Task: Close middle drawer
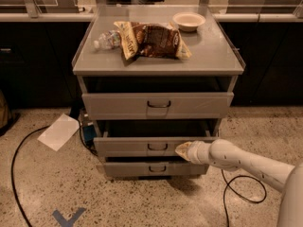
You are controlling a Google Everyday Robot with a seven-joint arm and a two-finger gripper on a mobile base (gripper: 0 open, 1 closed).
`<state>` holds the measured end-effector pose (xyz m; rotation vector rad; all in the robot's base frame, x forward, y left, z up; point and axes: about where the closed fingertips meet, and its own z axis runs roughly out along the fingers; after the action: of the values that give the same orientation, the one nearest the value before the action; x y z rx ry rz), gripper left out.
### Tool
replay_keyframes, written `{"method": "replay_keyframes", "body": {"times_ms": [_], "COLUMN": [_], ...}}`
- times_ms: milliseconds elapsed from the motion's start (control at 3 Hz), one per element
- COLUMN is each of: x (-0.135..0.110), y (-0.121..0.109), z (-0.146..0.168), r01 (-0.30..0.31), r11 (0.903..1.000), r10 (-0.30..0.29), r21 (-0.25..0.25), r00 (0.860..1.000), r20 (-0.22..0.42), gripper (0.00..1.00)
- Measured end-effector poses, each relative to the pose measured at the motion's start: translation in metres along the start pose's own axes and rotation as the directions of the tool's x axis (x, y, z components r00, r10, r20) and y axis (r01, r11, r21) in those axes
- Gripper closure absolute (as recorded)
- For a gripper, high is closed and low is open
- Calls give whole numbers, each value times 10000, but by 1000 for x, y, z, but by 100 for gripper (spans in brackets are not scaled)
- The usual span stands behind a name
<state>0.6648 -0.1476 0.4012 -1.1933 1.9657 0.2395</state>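
Note:
The middle drawer is a wide grey drawer with a low front panel and a small loop handle. It stands pulled out a little from the grey cabinet, with a dark gap above its front. My gripper reaches in from the right on a white arm. Its tip rests against the right part of the drawer's front panel, right of the handle. The top drawer sits above and the smaller bottom drawer below.
On the cabinet top lie a chip bag, a plastic bottle and a white bowl. A white sheet and a black cable lie on the floor at left. Another cable loops at right. Dark counters stand behind.

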Motion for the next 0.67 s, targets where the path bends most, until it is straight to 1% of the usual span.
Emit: {"method": "replay_keyframes", "body": {"times_ms": [333,667], "x": [0,-8], "y": [0,-19], "z": [0,6], "r01": [2,192], "r11": [10000,9986], "r10": [-2,-202], "r21": [4,497], "r00": [10000,9996], "r20": [2,185], "gripper": [100,100]}}
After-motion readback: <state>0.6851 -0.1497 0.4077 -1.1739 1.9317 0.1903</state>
